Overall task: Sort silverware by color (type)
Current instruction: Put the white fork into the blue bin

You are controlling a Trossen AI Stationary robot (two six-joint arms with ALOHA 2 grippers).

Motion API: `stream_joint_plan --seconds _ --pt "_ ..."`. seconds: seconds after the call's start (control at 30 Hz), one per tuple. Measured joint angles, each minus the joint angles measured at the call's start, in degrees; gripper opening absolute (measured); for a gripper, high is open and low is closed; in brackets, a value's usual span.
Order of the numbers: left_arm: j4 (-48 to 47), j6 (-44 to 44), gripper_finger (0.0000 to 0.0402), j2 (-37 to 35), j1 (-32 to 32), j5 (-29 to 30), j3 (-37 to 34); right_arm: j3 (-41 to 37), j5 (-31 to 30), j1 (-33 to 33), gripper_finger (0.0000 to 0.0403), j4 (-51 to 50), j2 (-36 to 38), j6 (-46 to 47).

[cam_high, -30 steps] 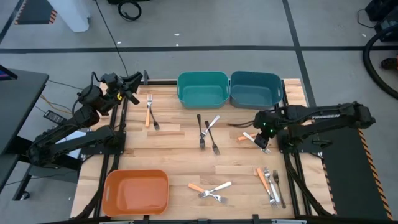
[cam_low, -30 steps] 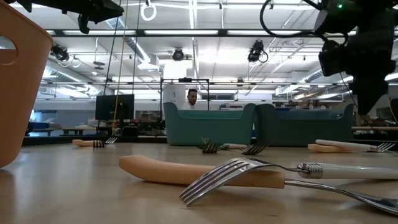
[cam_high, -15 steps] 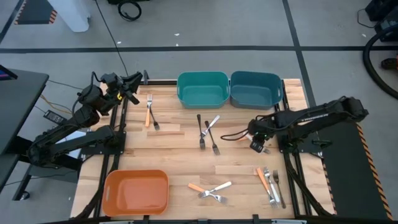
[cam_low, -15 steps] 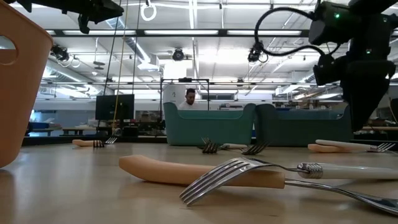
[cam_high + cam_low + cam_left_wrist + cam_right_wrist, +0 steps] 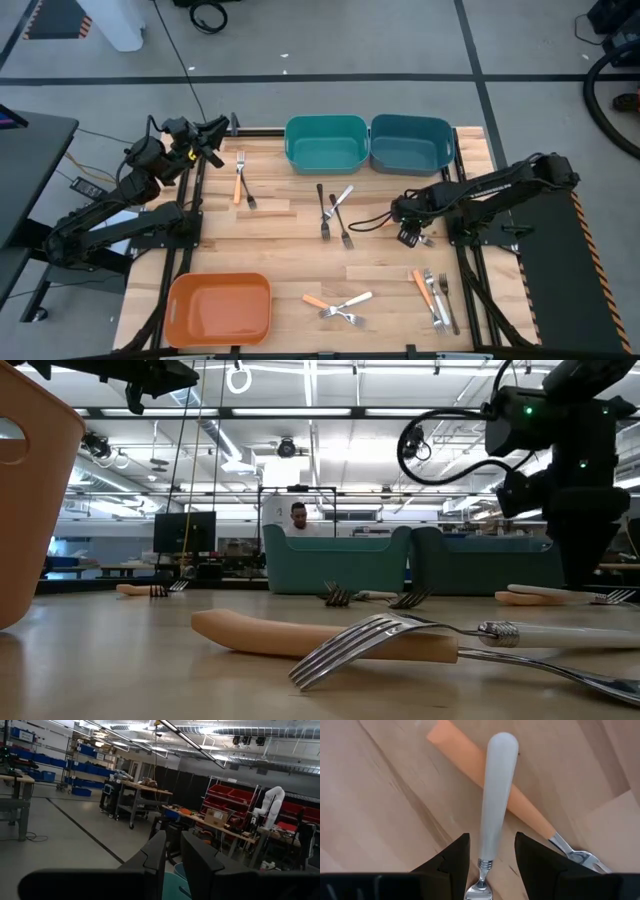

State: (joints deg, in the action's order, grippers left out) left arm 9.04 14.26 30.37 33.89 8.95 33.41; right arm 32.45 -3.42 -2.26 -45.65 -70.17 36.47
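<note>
White-handled fork with a metal neck (image 5: pixel 492 810) lies flat on the wooden bench (image 5: pixel 280 250), right of centre, its handle crossing on top of an orange-handled fork with metal tines (image 5: pixel 520 807); the two touch. Change over the last second: the right claw (image 5: pixel 491 842) has stayed over that pair and dropped low. It now straddles the white handle near the neck, fingers apart, a gap showing on each side, nothing clamped yet. We read this as the approach finished and the grasp pending. The risk is the orange fork underneath: one finger sits close to it, so closing could nudge it or drag it along. The left claw (image 5: pixel 215 130) is parked at the far-left corner of the bench, raised and pointing out into the room; it is slightly open. The rest of the sort looks untouched. Two dark forks (image 5: pixel 321 210) and a shiny silver fork (image 5: pixel 340 200) lie in a small heap mid-bench, another orange-handled fork (image 5: pixel 239 180) lies near the left arm, a mixed pile (image 5: pixel 432 295) sits at the near right, and a crossed group (image 5: pixel 340 305) lies near centre. The teal plastic bin (image 5: pixel 324 120) and the blue plastic bin (image 5: pixel 410 119) stand side by side at the far edge, and the orange plastic bin (image 5: pixel 218 280) sits at the near left; we see no forks in any of them. The path from the pair to the far bins looks clear.
</note>
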Motion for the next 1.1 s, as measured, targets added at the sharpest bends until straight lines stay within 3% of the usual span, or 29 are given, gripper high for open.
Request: stream_joint_plan --seconds 0.47,0.73,1.1 --pt "0.0 -0.1 0.0066 0.0 0.0 0.0 0.0 0.3 -0.2 0.0 0.0149 0.9 -8.3 3.0" --pt "0.0 -0.1 0.0066 0.0 0.0 0.0 0.0 0.2 2.4 0.7 0.0058 1.4 -6.3 2.8" --pt "-1.0 -0.1 0.0066 0.0 0.0 0.0 0.0 5.4 10.0 1.1 0.0058 -2.6 -1.7 1.3"
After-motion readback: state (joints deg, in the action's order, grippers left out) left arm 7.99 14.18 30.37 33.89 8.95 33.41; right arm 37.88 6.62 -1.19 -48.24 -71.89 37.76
